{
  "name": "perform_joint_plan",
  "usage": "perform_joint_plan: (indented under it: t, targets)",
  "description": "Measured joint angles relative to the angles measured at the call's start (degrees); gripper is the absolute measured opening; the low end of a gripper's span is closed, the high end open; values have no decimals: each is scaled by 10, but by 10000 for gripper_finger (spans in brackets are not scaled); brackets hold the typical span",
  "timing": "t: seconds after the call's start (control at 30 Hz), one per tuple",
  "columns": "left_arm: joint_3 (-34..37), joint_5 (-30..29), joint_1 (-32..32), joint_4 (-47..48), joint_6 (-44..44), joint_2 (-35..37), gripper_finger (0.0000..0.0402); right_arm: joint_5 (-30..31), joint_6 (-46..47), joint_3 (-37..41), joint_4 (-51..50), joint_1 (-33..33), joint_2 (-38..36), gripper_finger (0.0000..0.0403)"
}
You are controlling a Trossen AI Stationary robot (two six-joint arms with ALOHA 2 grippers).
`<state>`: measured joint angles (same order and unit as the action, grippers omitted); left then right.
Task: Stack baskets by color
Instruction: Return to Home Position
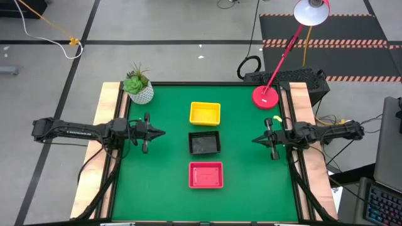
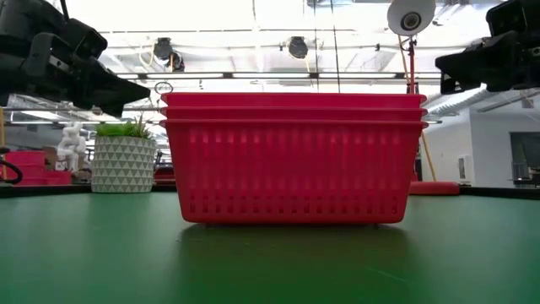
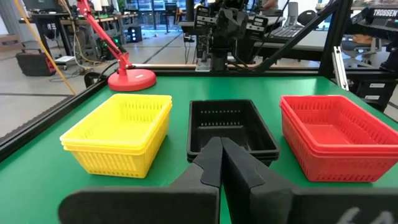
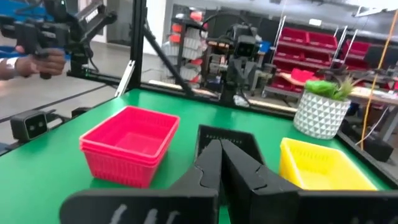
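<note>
Three stacks of baskets stand in a row down the middle of the green table: yellow (image 1: pixel 205 113) at the far end, black (image 1: pixel 205 142) in the middle, red (image 1: pixel 206 175) nearest. Each stack rests flat on its bottom basket. In the low view the red stack (image 2: pixel 293 159) fills the middle and hides the other two. My left gripper (image 1: pixel 162 132) hovers shut at the table's left side, pointing level toward the black stack (image 3: pixel 231 127). My right gripper (image 1: pixel 255 139) hovers shut at the right side, pointing level at the same stack (image 4: pixel 227 142). Neither touches a basket.
A white plant pot (image 1: pixel 139 89) stands at the table's far left corner. A red lamp's round base (image 1: pixel 266 96) sits at the far right corner, its arm leaning out over the floor. Bare green table lies between each gripper and the stacks. A person's hand (image 4: pixel 40 62) shows beyond the table.
</note>
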<state>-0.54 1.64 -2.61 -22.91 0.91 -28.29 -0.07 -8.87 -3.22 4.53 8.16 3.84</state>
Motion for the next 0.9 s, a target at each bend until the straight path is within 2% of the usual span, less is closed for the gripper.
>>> perform_joint_plan:
  t: [0.13,0.47,0.6,0.77,0.9]
  targets:
    - [0,-2,0,-1,0,0,13,0,-2,0,-20,0,-38,0]
    - [0,-2,0,-11,-6,0,5,3,-21,4,-26,-1,-37,0]
    - [0,-2,0,-11,-15,0,15,30,-27,22,-19,-23,-37,0]
    - [0,-1,0,-11,-16,0,3,15,-20,23,-20,-55,-37,0]
    - [0,-1,0,-10,-14,0,11,15,-19,23,-24,-67,-37,0]
